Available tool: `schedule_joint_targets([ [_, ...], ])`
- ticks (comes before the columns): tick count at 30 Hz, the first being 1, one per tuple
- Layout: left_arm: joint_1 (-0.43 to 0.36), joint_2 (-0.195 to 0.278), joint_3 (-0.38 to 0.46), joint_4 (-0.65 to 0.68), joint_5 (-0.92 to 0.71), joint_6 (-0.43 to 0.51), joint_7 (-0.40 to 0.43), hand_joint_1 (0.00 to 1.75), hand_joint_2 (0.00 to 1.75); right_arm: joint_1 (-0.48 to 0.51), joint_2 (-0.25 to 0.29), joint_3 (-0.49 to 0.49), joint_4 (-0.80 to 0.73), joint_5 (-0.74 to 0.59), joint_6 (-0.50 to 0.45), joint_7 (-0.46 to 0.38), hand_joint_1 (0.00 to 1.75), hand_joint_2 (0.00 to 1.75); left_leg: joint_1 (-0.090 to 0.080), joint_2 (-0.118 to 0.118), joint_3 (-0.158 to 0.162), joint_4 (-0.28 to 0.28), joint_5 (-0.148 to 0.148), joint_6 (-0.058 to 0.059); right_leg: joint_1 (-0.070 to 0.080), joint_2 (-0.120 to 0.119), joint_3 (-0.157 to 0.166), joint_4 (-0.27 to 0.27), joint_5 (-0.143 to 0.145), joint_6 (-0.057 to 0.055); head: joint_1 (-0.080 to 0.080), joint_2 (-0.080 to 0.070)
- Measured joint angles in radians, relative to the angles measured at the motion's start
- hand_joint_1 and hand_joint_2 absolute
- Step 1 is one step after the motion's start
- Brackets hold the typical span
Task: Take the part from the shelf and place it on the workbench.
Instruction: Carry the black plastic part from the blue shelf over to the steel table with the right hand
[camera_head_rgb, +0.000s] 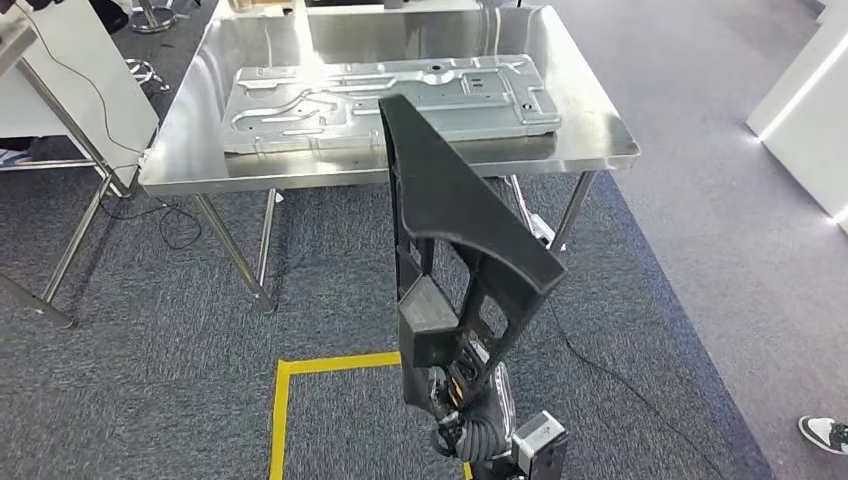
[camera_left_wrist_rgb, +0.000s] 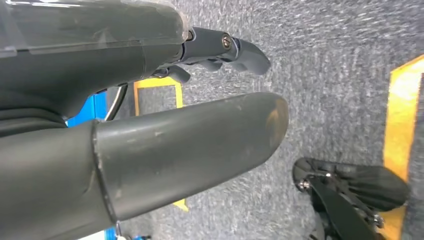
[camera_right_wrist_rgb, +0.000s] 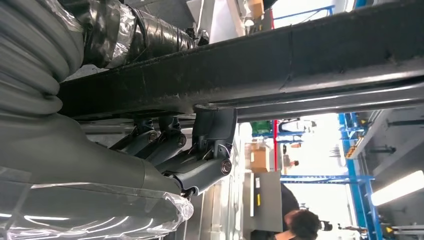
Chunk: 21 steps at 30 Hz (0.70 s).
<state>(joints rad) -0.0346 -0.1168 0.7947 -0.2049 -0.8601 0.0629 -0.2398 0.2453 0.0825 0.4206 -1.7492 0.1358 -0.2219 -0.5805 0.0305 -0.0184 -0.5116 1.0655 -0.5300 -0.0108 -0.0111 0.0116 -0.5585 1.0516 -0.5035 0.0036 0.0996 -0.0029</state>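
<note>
The right hand is low in the head view, wrapped around the bottom end of the black part, and the right wrist view backs that up: dark fingers curl against the part's long black beam, so that's a firm hold. The part stands tall out of the hand, a black triangular moulding leaning up and away, its top corner overlapping the near edge of the workbench in the picture. It's up in the air, not resting on anything.

Over to the left hand, seen in its own wrist camera: thick grey thumb stretched out, darker fingers extended apart from it, nothing in between them. Empty and spread, hanging over grey carpet.

Beyond the part, the steel workbench carries a big pressed metal panel lying flat across its middle. Yellow tape marks a corner on the carpet just left of the right hand. Off at the far right edge of the floor, a person's shoe
</note>
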Motion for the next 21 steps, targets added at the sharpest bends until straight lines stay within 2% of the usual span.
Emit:
schedule_joint_targets([
  [2,0.000,0.000,0.002,0.000,-0.002,-0.001,0.000,0.00,0.00,-0.002,0.000,0.002,0.003,0.001,-0.002,0.001,1.75,1.75,0.001,0.004,-0.017,0.045,-0.018,-0.004,-0.002,-0.008,0.022,-0.017,-0.004,-0.016,-0.001,0.000],
  [3,-0.001,0.000,0.003,0.000,-0.003,-0.001,0.000,0.00,0.00,-0.003,0.000,0.002,0.005,0.001,-0.004,0.002,1.75,1.75,0.000,0.007,-0.042,0.086,-0.040,-0.004,-0.001,-0.014,0.029,-0.022,-0.007,-0.022,-0.001,0.000],
  [5,-0.001,0.001,0.007,0.000,-0.005,-0.002,-0.001,0.00,0.00,-0.005,0.000,0.003,0.010,0.001,-0.009,0.006,1.75,1.75,-0.002,0.008,-0.115,0.190,-0.084,-0.003,0.005,-0.022,0.036,-0.023,-0.017,-0.032,-0.002,0.000],
  [6,0.000,0.001,0.009,0.000,-0.006,-0.002,0.000,0.00,0.00,-0.006,0.000,0.003,0.013,0.000,-0.013,0.008,1.75,1.75,-0.003,0.008,-0.146,0.223,-0.089,-0.002,0.008,-0.025,0.041,-0.023,-0.023,-0.034,-0.002,0.000],
  [7,0.002,0.002,0.011,0.000,-0.006,-0.002,0.000,0.00,0.00,-0.007,0.000,0.003,0.016,-0.003,-0.017,0.009,1.75,1.75,-0.004,0.009,-0.163,0.227,-0.073,-0.002,0.012,-0.026,0.047,-0.023,-0.030,-0.035,-0.002,0.000],
  [8,0.005,0.002,0.012,0.000,-0.007,-0.002,0.001,0.00,0.00,-0.008,0.000,0.003,0.019,-0.007,-0.020,0.010,1.75,1.75,-0.005,0.010,-0.163,0.195,-0.035,-0.001,0.014,-0.027,0.057,-0.023,-0.038,-0.035,-0.002,0.000],
  [10,0.010,0.003,0.014,0.000,-0.009,-0.002,0.003,0.00,0.00,-0.011,0.000,0.003,0.025,-0.010,-0.026,0.015,1.75,1.75,-0.011,0.014,-0.137,0.088,0.051,0.008,0.016,-0.029,0.078,-0.024,-0.055,-0.032,-0.001,0.000],
  [11,0.010,0.003,0.016,0.000,-0.010,-0.002,0.004,0.00,0.00,-0.013,0.000,0.004,0.028,-0.004,-0.034,0.019,1.75,1.75,-0.017,0.017,-0.126,0.043,0.066,0.012,0.017,-0.030,0.084,-0.024,-0.062,-0.028,-0.002,0.000],
  [12,0.010,0.004,0.018,0.000,-0.011,-0.002,0.004,0.00,0.00,-0.016,0.000,0.007,0.031,0.010,-0.048,0.027,1.75,1.75,-0.022,0.020,-0.121,0.021,0.071,0.019,0.017,-0.031,0.086,-0.023,-0.068,-0.023,-0.001,0.000],
  [14,0.009,0.006,0.025,0.000,-0.014,-0.004,0.006,0.00,0.00,-0.023,0.000,0.014,0.038,0.068,-0.098,0.054,1.75,1.75,-0.028,0.021,-0.118,0.008,0.060,0.029,0.018,-0.033,0.086,-0.023,-0.076,-0.012,-0.002,0.000],
  [16,0.009,0.007,0.035,0.000,-0.018,-0.008,0.008,0.00,0.00,-0.030,0.002,0.022,0.040,0.188,-0.184,0.107,1.75,1.75,-0.022,0.021,-0.104,-0.007,0.066,0.040,0.018,-0.031,0.088,-0.018,-0.089,-0.002,-0.002,0.000],
  [17,0.008,0.007,0.039,0.000,-0.021,-0.009,0.008,0.00,0.00,-0.034,0.002,0.024,0.041,0.277,-0.234,0.145,1.75,1.75,-0.018,0.021,-0.095,-0.018,0.066,0.045,0.017,-0.028,0.076,0.006,-0.102,0.003,-0.002,0.000],
  [18,0.006,0.007,0.043,0.000,-0.026,-0.011,0.008,0.00,0.00,-0.041,0.003,0.023,0.041,0.395,-0.288,0.194,1.75,1.75,-0.014,0.020,-0.085,-0.027,0.065,0.049,0.014,-0.023,0.050,0.054,-0.122,0.009,-0.001,0.000],
  [20,0.002,0.008,0.049,0.000,-0.038,-0.015,0.006,0.00,0.00,-0.058,0.002,0.007,0.047,0.676,-0.382,0.308,1.75,1.75,-0.013,0.018,-0.072,-0.034,0.056,0.054,0.004,-0.017,-0.039,0.187,-0.155,0.020,-0.001,0.000],
  [21,0.000,0.008,0.052,0.000,-0.044,-0.017,0.005,0.00,0.00,-0.066,0.002,-0.007,0.052,0.811,-0.412,0.359,1.75,1.75,-0.011,0.016,-0.065,-0.035,0.049,0.054,-0.001,-0.016,-0.080,0.235,-0.154,0.025,-0.001,0.000],
])
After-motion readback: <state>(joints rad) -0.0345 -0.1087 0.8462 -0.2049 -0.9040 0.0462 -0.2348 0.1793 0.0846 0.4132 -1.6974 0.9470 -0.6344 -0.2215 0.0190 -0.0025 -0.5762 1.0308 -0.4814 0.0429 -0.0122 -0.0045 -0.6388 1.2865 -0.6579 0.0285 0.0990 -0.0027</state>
